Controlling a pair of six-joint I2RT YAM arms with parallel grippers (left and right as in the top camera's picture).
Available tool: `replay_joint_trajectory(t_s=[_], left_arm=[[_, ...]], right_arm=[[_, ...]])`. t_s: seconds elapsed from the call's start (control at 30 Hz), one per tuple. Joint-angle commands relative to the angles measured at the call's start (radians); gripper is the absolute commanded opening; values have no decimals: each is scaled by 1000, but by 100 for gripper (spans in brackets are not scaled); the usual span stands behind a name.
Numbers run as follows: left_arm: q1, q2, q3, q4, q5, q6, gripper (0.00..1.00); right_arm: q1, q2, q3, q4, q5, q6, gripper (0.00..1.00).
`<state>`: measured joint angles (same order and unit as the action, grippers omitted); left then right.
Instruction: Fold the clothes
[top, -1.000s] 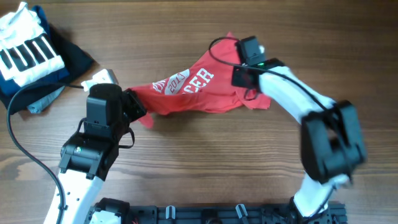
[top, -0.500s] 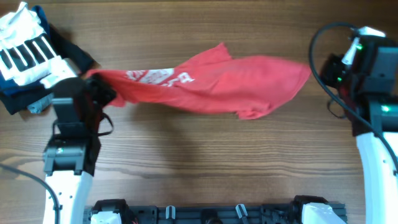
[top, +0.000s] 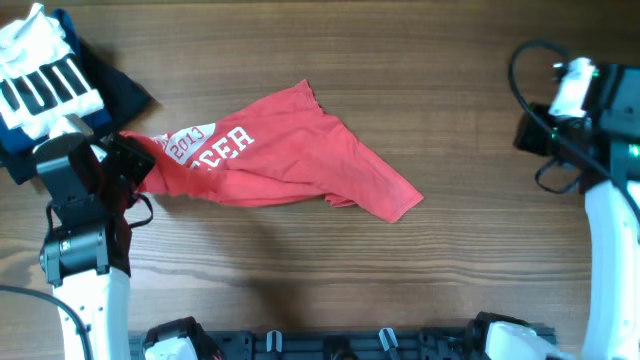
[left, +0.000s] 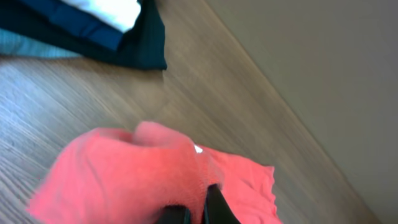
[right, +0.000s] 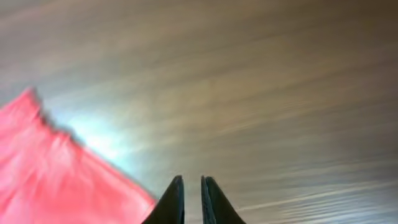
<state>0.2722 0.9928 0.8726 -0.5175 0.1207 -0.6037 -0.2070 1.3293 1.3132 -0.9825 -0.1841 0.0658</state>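
- The red T-shirt (top: 270, 165) lies rumpled on the wooden counter (top: 330, 290), left of centre. It runs slantwise from a bunched end at the left to a pointed corner nearer the middle.
- Its white lettering (top: 215, 145) faces up, near the bunched end.
- The left fingers (left: 214, 208) are pinching that bunched end. In the left wrist view red cloth is heaped over them, so only their dark tips show.
- The right fingers (right: 176, 202) are almost pressed together with nothing between them, just a thin slit. They hang over bare wood, and an edge of the shirt shows at the lower left of that view.
- From overhead the right arm (top: 600, 200) stands at the counter's right side, well apart from the shirt.
- In the far left corner a white black-striped garment (top: 45, 80) rests on navy folded clothes (top: 115, 90) — near the pinched end of the shirt, though whether they touch it cannot be told.
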Motion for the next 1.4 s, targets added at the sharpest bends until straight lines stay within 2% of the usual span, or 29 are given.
replay_joint_trajectory(t_s=[0.0,0.03,0.2,0.37,0.7,0.97,1.03,1.07,1.1,1.13,1.17,1.27,1.37], left_arm=[[6,31,26,-8,40,-6,4],[5,35,26,-10,40,-6,4],[5,36,26,-23,40,-6,4],[5,36,26,-37,40,-6,4],[5,36,26,-37,40,-6,4],[5,36,26,-37,39,-6,4],[5,36,26,-37,39,-6,4],[5,36,26,-37,39,-6,4],[5,36,26,-37,39,-6,4],[5,36,26,-37,39,-6,4],[5,36,26,-37,39,-6,4],[5,36,26,-37,39,-6,4],[5,36,26,-37,39,-6,4]], right_arm=[[57,134,3,-73,-256,-122,52],[82,165,3,-84,-255,-129,58],[241,300,3,-82,-225,-143,68],[401,423,3,-34,-80,-134,80],[540,631,3,19,-56,-138,84],[615,678,1,41,-29,-140,84],[624,678,0,57,-2,-125,75],[626,678,-1,74,38,-95,65],[626,678,-2,84,63,-72,43],[626,678,-2,97,109,-29,16],[625,678,-2,103,148,14,4],[623,666,-2,96,240,132,4],[623,613,-1,91,240,145,4]])
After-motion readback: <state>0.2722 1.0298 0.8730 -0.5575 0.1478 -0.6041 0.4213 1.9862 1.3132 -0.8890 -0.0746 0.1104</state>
